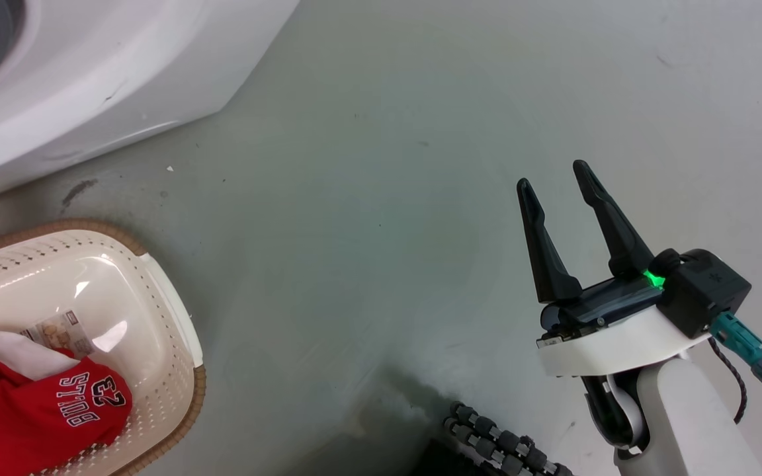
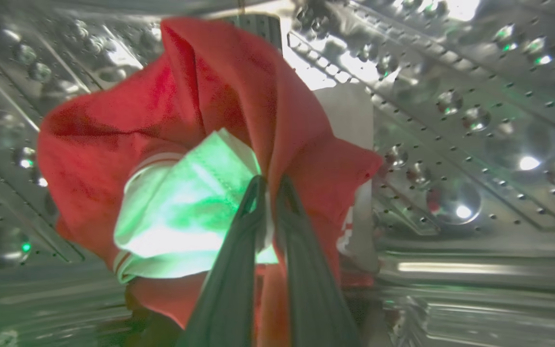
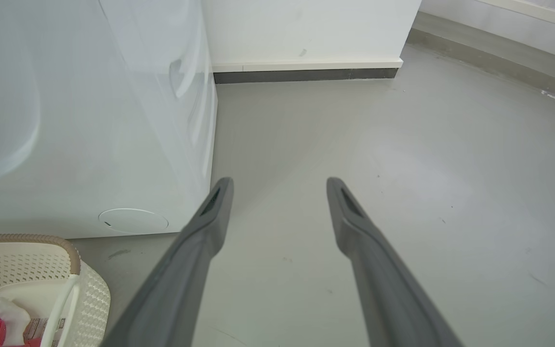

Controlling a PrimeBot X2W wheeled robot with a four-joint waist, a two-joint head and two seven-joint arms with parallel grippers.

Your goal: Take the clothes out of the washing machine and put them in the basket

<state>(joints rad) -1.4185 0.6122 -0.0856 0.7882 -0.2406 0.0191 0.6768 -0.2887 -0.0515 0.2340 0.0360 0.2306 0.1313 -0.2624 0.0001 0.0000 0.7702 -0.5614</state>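
Now the white washing machine point(image 1: 57, 79) is standing at the far left of the head view, its lower front meeting the grey floor point(image 1: 381, 198), which is stretching away to the right. The left wrist view is looking into its perforated steel drum point(image 2: 475, 120).

The cream perforated basket point(image 1: 169, 317), with its brown woven-look rim, is sitting on the floor at the near left, just in front of the machine. A red jersey point(image 1: 24, 410) is lying crumpled in the basket's near end, showing white lettering and the number 23. Some white cloth point(image 1: 4, 347) is lying just beside it.

Inside the drum, a second red jersey point(image 2: 113, 135) is spreading in bunched folds in front of the drum wall. Its white lining point(image 2: 181, 212) is turning outward and glowing green. The left pincer point(image 2: 271, 182) is squeezing almost fully together on a fold of this jersey, with red and white cloth caught between its two dark fingers.

The right pincer point(image 1: 551, 173) is hovering over the floor at the near right, well apart from the basket. Its fingers are spreading wide and holding nothing.

A paper label point(image 1: 63, 334) is lying on the basket's bottom, partly under the white cloth. A small green light point(image 1: 652, 279) is shining at the base of the right pincer.
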